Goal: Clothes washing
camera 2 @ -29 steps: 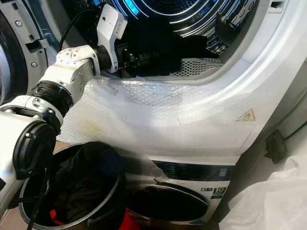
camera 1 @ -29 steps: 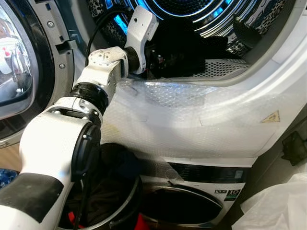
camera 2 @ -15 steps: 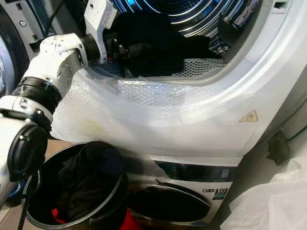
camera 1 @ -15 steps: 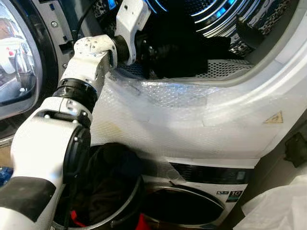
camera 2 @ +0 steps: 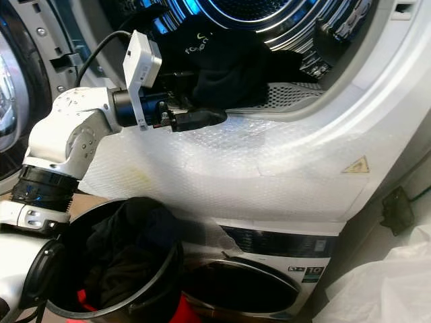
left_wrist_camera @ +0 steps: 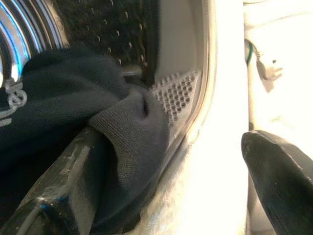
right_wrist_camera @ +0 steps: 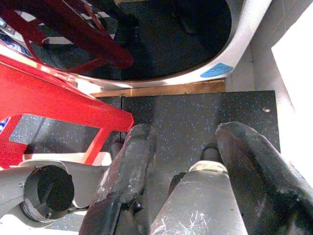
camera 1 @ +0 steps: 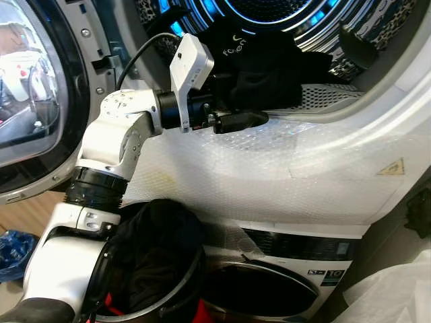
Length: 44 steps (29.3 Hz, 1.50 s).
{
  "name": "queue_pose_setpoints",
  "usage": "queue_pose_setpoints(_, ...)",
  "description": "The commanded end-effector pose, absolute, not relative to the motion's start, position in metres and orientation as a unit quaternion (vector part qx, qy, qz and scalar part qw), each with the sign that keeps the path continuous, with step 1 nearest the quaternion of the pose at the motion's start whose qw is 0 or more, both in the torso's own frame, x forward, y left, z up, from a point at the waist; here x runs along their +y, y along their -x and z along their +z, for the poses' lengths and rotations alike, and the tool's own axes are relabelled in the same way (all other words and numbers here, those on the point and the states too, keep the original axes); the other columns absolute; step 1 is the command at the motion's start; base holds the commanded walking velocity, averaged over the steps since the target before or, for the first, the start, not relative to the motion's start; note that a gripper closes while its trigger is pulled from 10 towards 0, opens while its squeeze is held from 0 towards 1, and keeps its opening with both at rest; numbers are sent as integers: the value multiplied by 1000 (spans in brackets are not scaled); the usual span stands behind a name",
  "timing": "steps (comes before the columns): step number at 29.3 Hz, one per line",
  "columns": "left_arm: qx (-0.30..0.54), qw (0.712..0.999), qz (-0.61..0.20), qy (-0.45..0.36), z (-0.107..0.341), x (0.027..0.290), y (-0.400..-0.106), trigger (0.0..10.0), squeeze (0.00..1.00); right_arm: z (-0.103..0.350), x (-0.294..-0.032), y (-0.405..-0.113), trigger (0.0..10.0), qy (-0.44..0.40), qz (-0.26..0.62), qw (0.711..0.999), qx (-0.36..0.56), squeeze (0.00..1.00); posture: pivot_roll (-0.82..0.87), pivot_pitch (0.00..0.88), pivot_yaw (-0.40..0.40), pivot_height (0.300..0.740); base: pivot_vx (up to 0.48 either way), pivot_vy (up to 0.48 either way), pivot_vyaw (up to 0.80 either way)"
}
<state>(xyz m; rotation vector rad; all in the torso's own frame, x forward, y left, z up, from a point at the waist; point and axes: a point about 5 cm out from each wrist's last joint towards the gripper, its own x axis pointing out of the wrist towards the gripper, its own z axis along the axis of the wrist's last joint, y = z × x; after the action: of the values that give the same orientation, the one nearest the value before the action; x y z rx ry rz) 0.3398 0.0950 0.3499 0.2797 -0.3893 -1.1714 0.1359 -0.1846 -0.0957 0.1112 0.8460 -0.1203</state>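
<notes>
While reaching at the drum mouth: left gripper [camera 1: 259, 118], level with the lower door rim, over the bubble wrap.
Left jaws: parted in the left wrist view, one black finger [left_wrist_camera: 63, 188] lying against the dark cloth, the other finger [left_wrist_camera: 286, 181] well apart from it over the white rim; cloth not pinched between them.
Dark garment [camera 1: 266, 64]: heaped in the opening of the upper machine, spilling toward the perforated lip [left_wrist_camera: 181, 93]; pale lettering on its upper fold; a rounded fold [left_wrist_camera: 134, 127] pushed out beside the finger.
Drum [camera 1: 269, 10]: lit blue, ribbed metal, patterned metal along its edges.
Bubble wrap [camera 1: 269, 168]: draped over the white front panel below the opening, touching the underside of the left arm's wrist.
Door [camera 1: 30, 101]: swung open at the robot's left, glass reflecting the room.
Laundry basket [camera 2: 151, 299]: dark and round, on a red stand below the left arm, holding dark clothes with a bit of red at the bottom.
Lower machine [camera 1: 289, 276]: stacked under the upper one, dark round door shut.
Warning sticker [camera 1: 392, 167]: yellow triangle on the white panel toward the right.
Right gripper [right_wrist_camera: 183, 166]: hanging low, pointed at a dark speckled floor [right_wrist_camera: 195, 112] near a red frame [right_wrist_camera: 58, 98].
Right jaws: apart, holding nothing.
</notes>
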Motion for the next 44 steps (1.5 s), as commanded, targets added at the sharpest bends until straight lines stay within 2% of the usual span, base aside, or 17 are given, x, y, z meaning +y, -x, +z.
queue_pose_setpoints(1, -187, 804, -549, -133, 352, 96, -325, 10000, 0, -100, -182, -127, 10000, -58, -56, 900, 428, 0, -62, 16, 120, 740, 0, 0, 0)
queue_pose_setpoints(5, -195, 796, -557, -137, 353, 93, -314, 10000, 0, -99, -182, -129, 10000, -56, -53, 902, 424, 0, -50, 18, 110, 740, 0, 0, 0)
queue_pose_setpoints(8, -174, 797, -564, -130, 353, 98, -324, 10000, 0, -99, -181, -130, 10000, -54, -48, 903, 424, 0, -46, 25, 108, 740, 0, 0, 0)
queue_pose_setpoints(12, -128, 779, -589, -174, 343, 107, -332, 10000, 0, -98, -180, -132, 10000, -56, -48, 904, 422, 0, -46, 25, 108, 740, 0, 0, 0)
queue_pose_setpoints(13, -118, 798, -554, -204, 340, 105, -341, 10000, 0, -98, -180, -132, 10000, -56, -48, 904, 422, 0, -58, 31, 115, 740, 0, 0, 0)
queue_pose_setpoints(17, -106, 843, -488, -201, 340, 95, -361, 10000, 0, -99, -183, -128, 10000, -56, -51, 902, 426, 0, -65, 30, 115, 740, 0, 0, 0)
queue_pose_setpoints(23, -124, 844, -501, -147, 347, 83, -373, 10000, 0, -99, -185, -126, 10000, -56, -56, 901, 426, 0, -86, 31, 120, 740, 0, 0, 0)
queue_pose_setpoints(25, -172, 862, -472, -60, 366, 82, -386, 10000, 0, -99, -186, -125, 10000, -56, -58, 902, 424, 0, -93, 34, 120, 740, 0, 0, 0)
queue_pose_setpoints(26, -175, 867, -464, -51, 368, 82, -388, 10000, 0, -99, -186, -125, 10000, -56, -58, 902, 424, 0, -94, 35, 121, 740, 0, 0, 0)
queue_pose_setpoints(27, -173, 884, -431, -44, 370, 82, -394, 10000, 0, -100, -186, -123, 10000, -55, -56, 901, 427, 0, -99, 36, 120, 740, 0, 0, 0)
queue_pose_setpoints(31, -149, 909, -383, -62, 369, 77, -405, 10000, 0, -101, -187, -120, 10000, -57, -54, 900, 428, 0, -122, 36, 124, 740, 0, 0, 0)
queue_pose_setpoints(35, -116, 918, -359, -119, 356, 73, -411, 10000, 0, -101, -189, -117, 10000, -62, -58, 899, 430, 0, -141, 36, 129, 740, 0, 0, 0)
queue_pose_setpoints(38, -91, 925, -315, -191, 343, 74, -417, 10000, 0, -102, -190, -112, 10000, -64, -56, 898, 432, 0, -171, 45, 138, 740, 0, 0, 0)
queue_pose_setpoints(40, -88, 929, -298, -203, 342, 75, -418, 10000, 0, -102, -190, -110, 10000, -65, -56, 897, 433, 0, -171, 45, 138, 740, 0, 0, 0)
queue_pose_setpoints(41, -104, 929, -267, -236, 345, 76, -419, 10000, 0, -103, -191, -107, 10000, -65, -56, 897, 434, 0, -189, 59, 141, 740, 0, 0, 0)
queue_pose_setpoints(44, -137, 945, -200, -221, 359, 82, -421, 10000, 0, -103, -193, -103, 10000, -63, -57, 896, 435, 0, -196, 73, 139, 740, 0, 0, 0)
